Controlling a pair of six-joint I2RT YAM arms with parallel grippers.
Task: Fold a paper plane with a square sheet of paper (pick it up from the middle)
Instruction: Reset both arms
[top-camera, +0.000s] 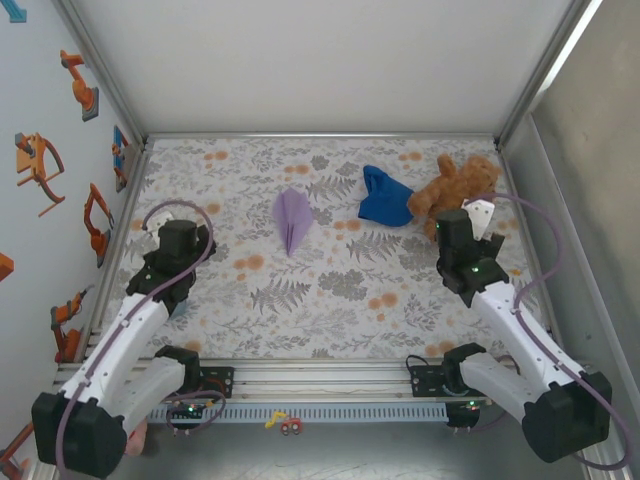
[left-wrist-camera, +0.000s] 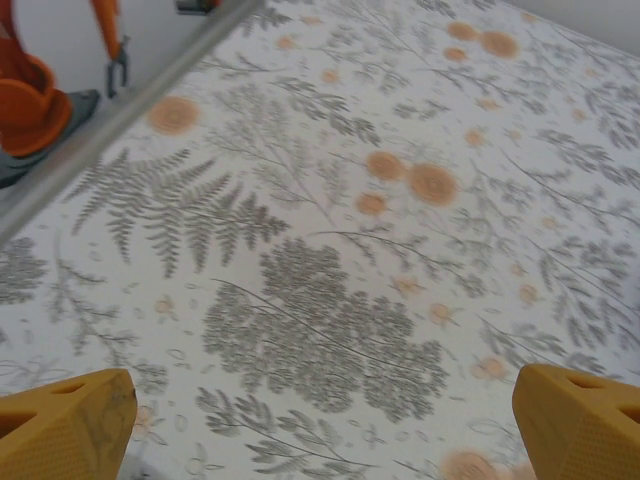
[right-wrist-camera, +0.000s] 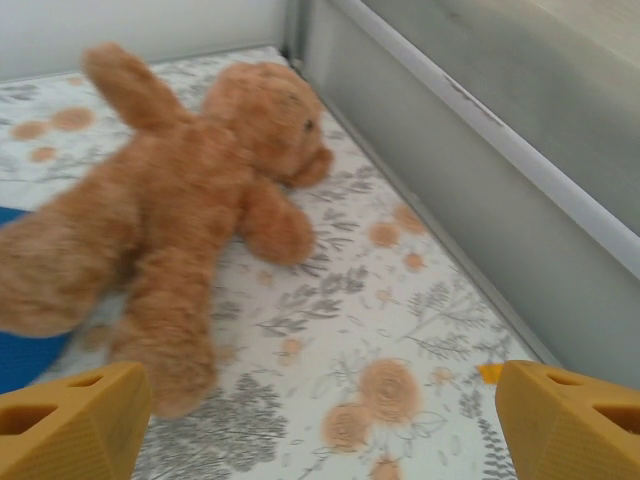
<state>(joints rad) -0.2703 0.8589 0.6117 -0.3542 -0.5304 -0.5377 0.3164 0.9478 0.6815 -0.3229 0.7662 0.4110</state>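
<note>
The lavender paper lies folded as a slim pointed paper plane (top-camera: 292, 220) on the floral table, left of centre toward the back, with its narrow tip pointing toward the near edge. Neither gripper touches it. My left gripper (top-camera: 178, 232) hovers well to its left near the left wall; in the left wrist view its gripper (left-wrist-camera: 325, 430) is open, with yellow fingertips (left-wrist-camera: 65, 425) far apart over bare tablecloth. My right gripper (top-camera: 462, 225) is over at the right by the teddy bear. Its gripper (right-wrist-camera: 325, 425) stands open and holds nothing.
A brown teddy bear (top-camera: 455, 185) lies at the back right, seen close in the right wrist view as the teddy bear (right-wrist-camera: 170, 220). A deep blue cloth (top-camera: 385, 197) lies beside it, between bear and plane. Enclosure walls (top-camera: 560, 150) border the table on the left, back and right.
</note>
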